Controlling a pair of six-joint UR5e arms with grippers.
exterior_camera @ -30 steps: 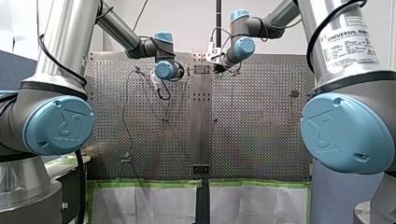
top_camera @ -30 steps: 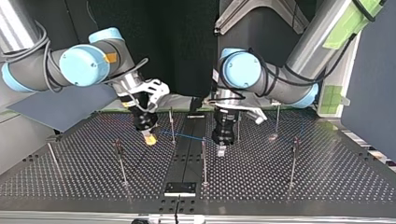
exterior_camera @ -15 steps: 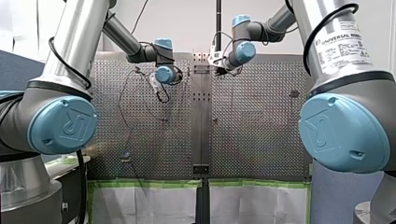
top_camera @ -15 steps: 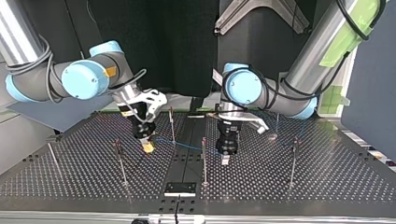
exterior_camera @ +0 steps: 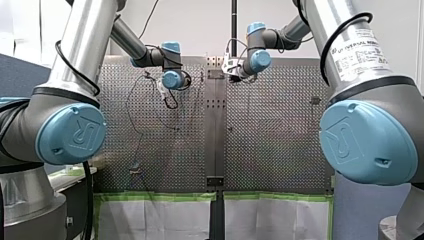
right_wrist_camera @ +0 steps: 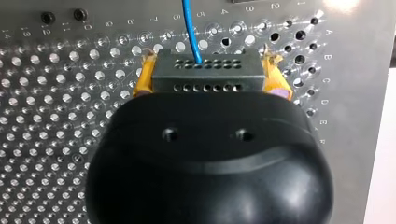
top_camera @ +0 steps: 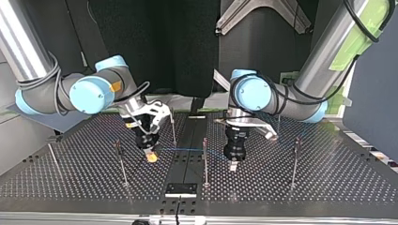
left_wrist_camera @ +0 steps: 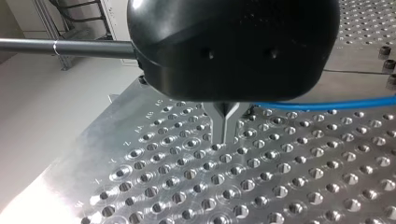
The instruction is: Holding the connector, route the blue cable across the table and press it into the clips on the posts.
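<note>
My right gripper [right_wrist_camera: 209,70] clamps the connector [right_wrist_camera: 205,80], while my left gripper [left_wrist_camera: 225,138] pinches the cable [left_wrist_camera: 327,104] over the counter [left_wrist_camera: 187,179].

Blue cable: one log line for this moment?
right pincer: shut on connector | blue cable: leaves connector, reaches left pincer | left pincer: shut

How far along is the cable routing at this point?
Done: my right gripper clamps the grey perforated connector. In hand: the blue cable stretches from it to my left gripper, crossing the thin metal post between them. Left: no clip visibly holds it, so pressing in remains.
</note>
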